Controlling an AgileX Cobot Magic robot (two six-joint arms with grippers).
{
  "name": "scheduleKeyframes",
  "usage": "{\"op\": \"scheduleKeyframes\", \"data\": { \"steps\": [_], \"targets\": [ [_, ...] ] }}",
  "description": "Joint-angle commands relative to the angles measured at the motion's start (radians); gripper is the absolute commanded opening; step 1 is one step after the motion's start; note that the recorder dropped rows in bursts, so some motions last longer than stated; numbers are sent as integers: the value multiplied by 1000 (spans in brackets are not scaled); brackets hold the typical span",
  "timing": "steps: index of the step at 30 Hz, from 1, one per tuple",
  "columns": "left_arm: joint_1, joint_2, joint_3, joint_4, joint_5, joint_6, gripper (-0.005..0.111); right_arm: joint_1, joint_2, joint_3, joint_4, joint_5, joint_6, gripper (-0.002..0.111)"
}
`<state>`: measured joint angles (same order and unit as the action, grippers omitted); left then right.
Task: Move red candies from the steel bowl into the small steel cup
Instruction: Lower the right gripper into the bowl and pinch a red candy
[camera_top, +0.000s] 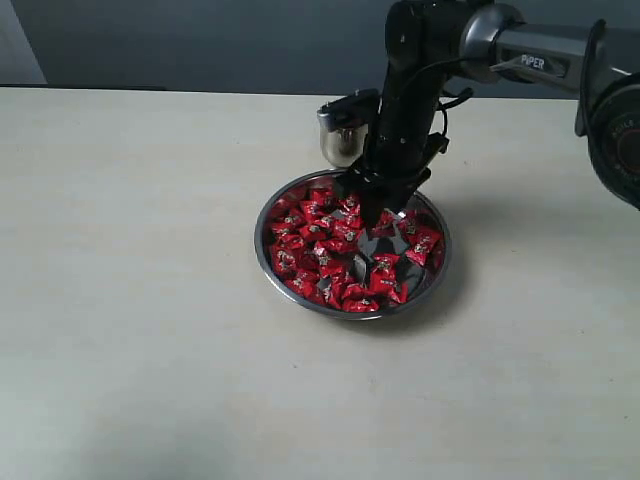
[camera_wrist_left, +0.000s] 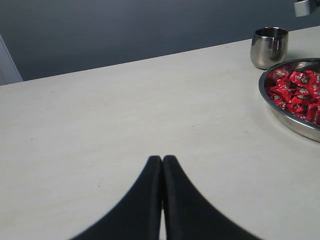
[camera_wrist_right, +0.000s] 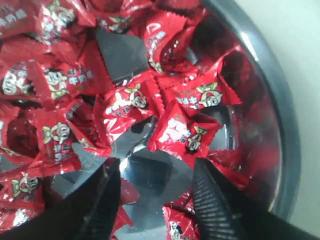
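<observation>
From the exterior view I see the wide, shallow shiny steel bowl (camera_top: 259, 240) on the pale beige desk (camera_top: 130, 320), about mid-scene. The small candies in shiny red wrappers (camera_top: 318, 235) lie heaped inside it, thickest on its left side, with a little bare steel showing towards the right. The small rounded steel cup (camera_top: 336, 146) stands just beyond the bowl's far rim and is partly covered by the black right arm (camera_top: 412, 90). That arm comes in from the far right and reaches down into the bowl. My right fingers (camera_top: 400, 195) are low over the far half of the candies, but from here I cannot tell how wide they stand.

In the left wrist view, my left fingers (camera_wrist_left: 156, 175) are pressed together, tip against tip, above open desk (camera_wrist_left: 125, 110). They are well to the left of the bowl (camera_wrist_left: 286, 118). The red candies (camera_wrist_left: 298, 93) fill the bowl, and the cup (camera_wrist_left: 269, 48) stands on the desk just behind its rim.

In the right wrist view, my right fingers (camera_wrist_right: 209, 197) are about half open inside the bowl (camera_wrist_right: 272, 100). Between their ribbed tips is a bare patch of steel floor. The candies (camera_wrist_right: 185, 131) crowd around it, the nearest just ahead of the tips. I cannot tell whether the tips touch the steel.
</observation>
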<state>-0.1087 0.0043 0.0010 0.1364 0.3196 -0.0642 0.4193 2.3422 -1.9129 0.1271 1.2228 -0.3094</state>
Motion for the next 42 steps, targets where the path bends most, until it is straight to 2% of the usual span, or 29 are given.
{"op": "scheduleKeyframes", "data": {
  "steps": [1, 18, 19, 22, 26, 36, 42],
  "targets": [
    [-3, -4, -1, -1, -9, -4, 0, 0, 17, 4, 2, -2, -18, 45],
    [-3, -4, -1, -1, -9, -4, 0, 0, 64, 4, -24, -21, -35, 44],
    [-3, -4, -1, -1, -9, -4, 0, 0, 66, 4, -24, -21, -35, 43],
    [-3, -4, -1, -1, -9, -4, 0, 0, 68, 4, -25, -21, -35, 27],
    [-3, -4, -1, -1, -9, -4, 0, 0, 66, 4, -27, -21, -35, -1],
    [-3, -4, -1, -1, -9, -4, 0, 0, 9, 2, -32, -2, -37, -1],
    [-3, -4, -1, -1, -9, -4, 0, 0, -49, 2, -76, -84, -37, -1]
  ]
}}
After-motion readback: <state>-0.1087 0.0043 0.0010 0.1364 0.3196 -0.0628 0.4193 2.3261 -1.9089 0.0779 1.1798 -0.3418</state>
